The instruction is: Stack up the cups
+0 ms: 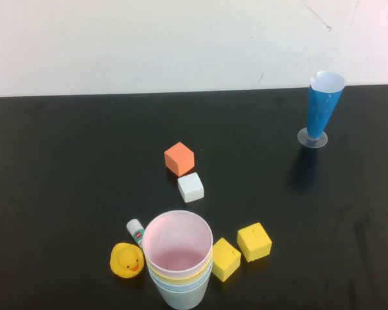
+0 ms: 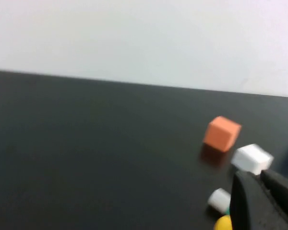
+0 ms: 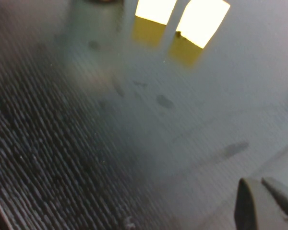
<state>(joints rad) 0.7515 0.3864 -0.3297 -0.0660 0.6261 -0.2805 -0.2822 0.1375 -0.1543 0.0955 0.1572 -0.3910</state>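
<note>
Nesting cups (image 1: 177, 261) front-centre | left end effector (image 2: 261, 184) pressed together, apart | right end effector (image 3: 259, 191) pressed together, apart

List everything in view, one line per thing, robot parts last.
cups: four, nested in one stack, pink innermost, then yellow, pale green, light blue; near edge, centre.
rubber duck: one, yellow; left of the stack.
small tube: one, white; behind the duck.
yellow blocks: two; right of the stack.
orange block: one; table centre.
white block: one; just in front of the orange one.
cone on clear base: one, blue; far right.
table: black.
left pincer: shut, empty, off the high view.
right pincer: shut, empty, low over the table.
</note>
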